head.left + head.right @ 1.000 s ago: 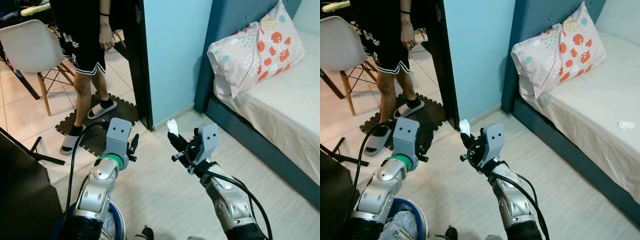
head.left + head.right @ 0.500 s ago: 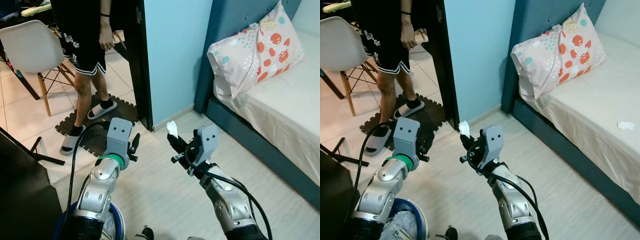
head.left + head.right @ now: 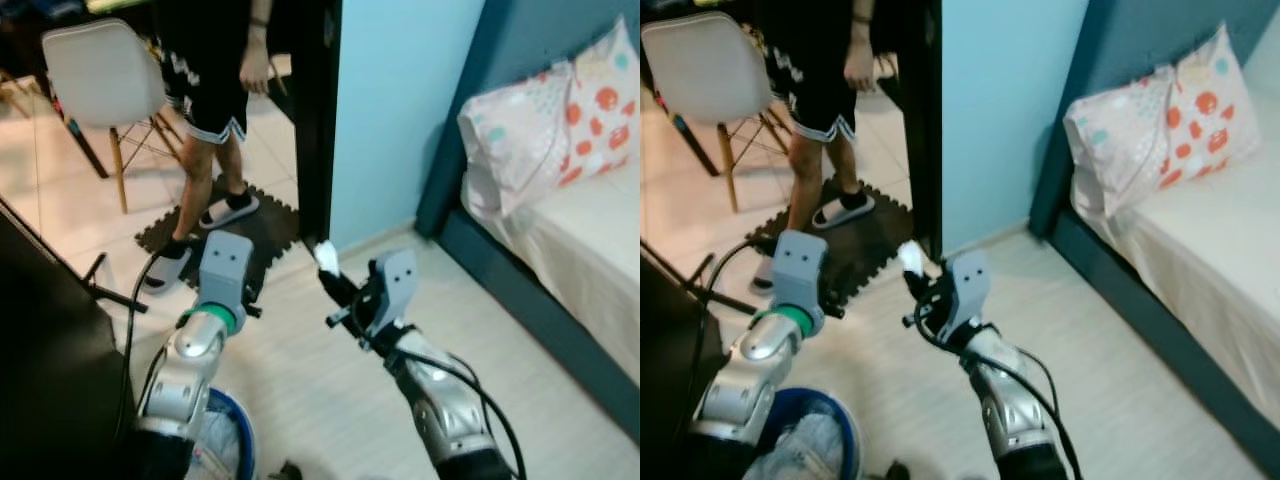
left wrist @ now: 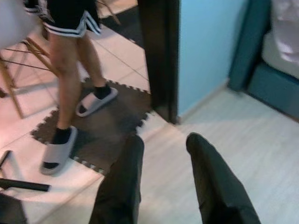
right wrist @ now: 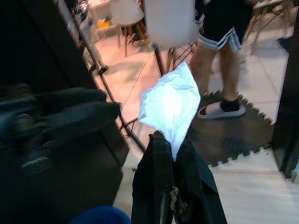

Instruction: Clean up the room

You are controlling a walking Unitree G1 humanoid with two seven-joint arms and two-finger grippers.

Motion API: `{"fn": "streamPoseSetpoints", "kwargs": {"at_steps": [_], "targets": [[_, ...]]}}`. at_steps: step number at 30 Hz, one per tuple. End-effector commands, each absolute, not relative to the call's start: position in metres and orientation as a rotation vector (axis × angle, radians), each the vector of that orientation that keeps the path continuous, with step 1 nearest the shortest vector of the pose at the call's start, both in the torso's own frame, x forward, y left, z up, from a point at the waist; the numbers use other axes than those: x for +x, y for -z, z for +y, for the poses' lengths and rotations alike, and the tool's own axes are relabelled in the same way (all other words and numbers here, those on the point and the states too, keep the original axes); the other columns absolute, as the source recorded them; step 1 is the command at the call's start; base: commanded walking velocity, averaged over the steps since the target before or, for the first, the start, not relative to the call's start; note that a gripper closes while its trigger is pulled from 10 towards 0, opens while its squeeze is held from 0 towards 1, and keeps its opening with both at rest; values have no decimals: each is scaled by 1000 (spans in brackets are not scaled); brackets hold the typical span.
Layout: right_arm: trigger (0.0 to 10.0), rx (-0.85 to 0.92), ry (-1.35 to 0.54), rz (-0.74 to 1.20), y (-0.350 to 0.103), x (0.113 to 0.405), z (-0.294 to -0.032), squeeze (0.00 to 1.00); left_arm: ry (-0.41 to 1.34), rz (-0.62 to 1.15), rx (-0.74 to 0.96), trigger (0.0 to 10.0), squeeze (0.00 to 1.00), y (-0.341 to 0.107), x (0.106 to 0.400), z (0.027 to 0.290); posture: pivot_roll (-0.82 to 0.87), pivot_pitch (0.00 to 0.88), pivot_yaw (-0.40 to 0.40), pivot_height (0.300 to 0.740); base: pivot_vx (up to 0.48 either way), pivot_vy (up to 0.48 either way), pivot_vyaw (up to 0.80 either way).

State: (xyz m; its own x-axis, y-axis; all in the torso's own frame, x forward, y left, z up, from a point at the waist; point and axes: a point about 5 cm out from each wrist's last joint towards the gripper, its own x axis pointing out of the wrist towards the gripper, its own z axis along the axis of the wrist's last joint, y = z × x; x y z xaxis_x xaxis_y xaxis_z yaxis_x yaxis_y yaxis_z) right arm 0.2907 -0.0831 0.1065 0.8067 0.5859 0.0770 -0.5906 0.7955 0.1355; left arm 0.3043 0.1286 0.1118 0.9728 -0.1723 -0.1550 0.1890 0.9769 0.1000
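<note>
Right pincer (image 3: 331, 275): clamped on white tissue (image 5: 170, 104), raised above the floor.
Left pincer (image 4: 163, 158): fingers parted, holding nothing.
Blue bin (image 3: 805, 440): cut off, contents blurred.
Person (image 3: 215, 90): by doorway.

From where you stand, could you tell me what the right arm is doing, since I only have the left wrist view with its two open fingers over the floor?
Observer: The right gripper has its fingers shut on a crumpled white tissue, held up in front of the robot.
Operator: Thank you. Is there anywhere nearby to drop it?
Observer: A blue bin sits on the floor under the left arm, with crumpled white waste already inside.
Operator: Good. Is anything to the robot's right that I should know about?
Observer: A bed with a teal frame stands there, with a patterned pillow against its headboard.
</note>
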Motion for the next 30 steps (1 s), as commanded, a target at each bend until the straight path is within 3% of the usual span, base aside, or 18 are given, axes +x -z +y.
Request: {"fn": "streamPoseSetpoints", "kwargs": {"at_steps": [1,30], "targets": [[10000,170,-629,-29,-105,290,-83,0,180,160,117,10000,0,-109,304,130,-111,0,87,740,0,0,756],[10000,207,-652,-78,-118,296,-80,0,192,165,131,10000,0,-111,306,131,-105,0,110,740,0,0,756]]}}
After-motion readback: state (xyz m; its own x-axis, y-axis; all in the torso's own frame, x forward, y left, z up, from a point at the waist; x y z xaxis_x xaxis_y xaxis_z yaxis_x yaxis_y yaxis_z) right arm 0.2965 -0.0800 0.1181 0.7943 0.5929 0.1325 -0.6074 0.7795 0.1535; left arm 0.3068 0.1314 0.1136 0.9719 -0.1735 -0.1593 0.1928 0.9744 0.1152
